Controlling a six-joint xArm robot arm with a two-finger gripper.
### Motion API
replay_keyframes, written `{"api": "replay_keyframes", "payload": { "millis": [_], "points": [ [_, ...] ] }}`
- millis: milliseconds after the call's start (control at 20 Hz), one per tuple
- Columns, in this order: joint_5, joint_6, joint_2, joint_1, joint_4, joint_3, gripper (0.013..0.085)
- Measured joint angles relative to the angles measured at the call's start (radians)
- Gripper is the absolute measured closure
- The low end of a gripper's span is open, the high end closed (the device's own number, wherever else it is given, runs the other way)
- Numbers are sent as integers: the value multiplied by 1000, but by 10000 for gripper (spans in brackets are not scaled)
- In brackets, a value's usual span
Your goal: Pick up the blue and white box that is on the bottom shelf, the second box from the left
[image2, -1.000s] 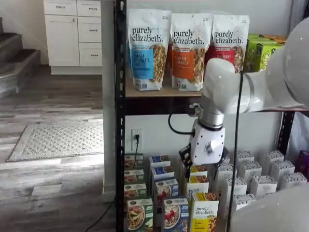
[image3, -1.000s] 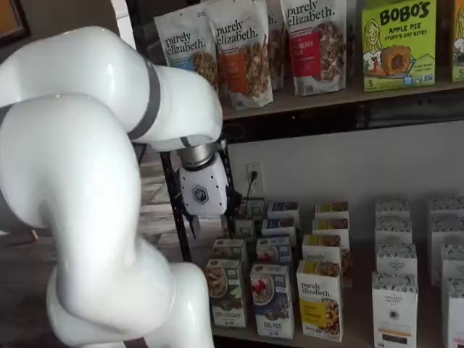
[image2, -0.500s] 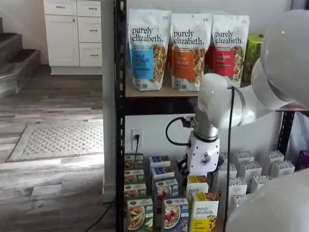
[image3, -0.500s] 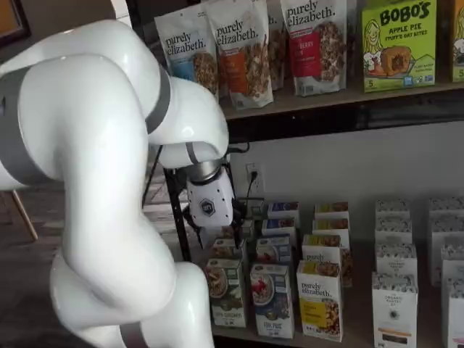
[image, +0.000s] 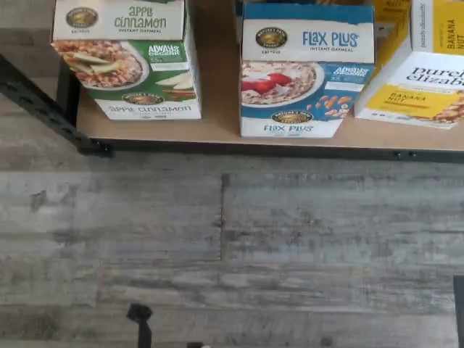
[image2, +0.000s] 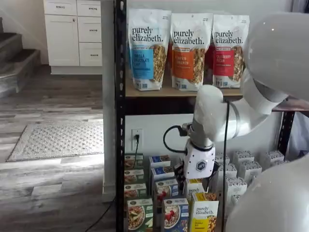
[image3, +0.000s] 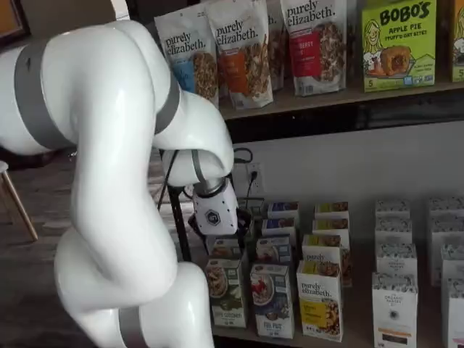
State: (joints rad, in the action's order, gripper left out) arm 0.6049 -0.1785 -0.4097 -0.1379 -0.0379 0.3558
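- The blue and white box [image: 307,71] is showing smooth printed cardboard with a faint sheen; in both shelf views its front [image3: 272,299] is looking lightly glossy.
- The bottom shelf [image: 217,123] is showing a matt tan wooden board edged by a black metal rail.
- The green-fronted carton [image: 127,59] is looking like the same smooth printed card.
- The floor [image: 232,239] is showing grey, weathered-looking wood-grain planks, matt.
- The arm [image3: 94,145] is gleaming as smooth glossy white plastic with a matt grey band.
- The end effector [image2: 198,163] is wearing a smooth white shell.
- The granola pouches [image2: 186,48] are looking like smooth, softly shiny film.
- The rug [image2: 58,139] is looking woven and rough.
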Motion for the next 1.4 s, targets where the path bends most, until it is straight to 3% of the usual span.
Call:
{"api": "replay_keyframes", "payload": {
  "millis": [350, 750, 1100, 1400],
  "points": [
    [-100, 6, 112, 4, 3, 24, 130],
    [-200, 18, 258, 45, -28, 78, 130],
    [-259, 105, 377, 67, 43, 132, 130],
    [-293, 99, 489, 63, 38, 194, 130]
  ]
}}
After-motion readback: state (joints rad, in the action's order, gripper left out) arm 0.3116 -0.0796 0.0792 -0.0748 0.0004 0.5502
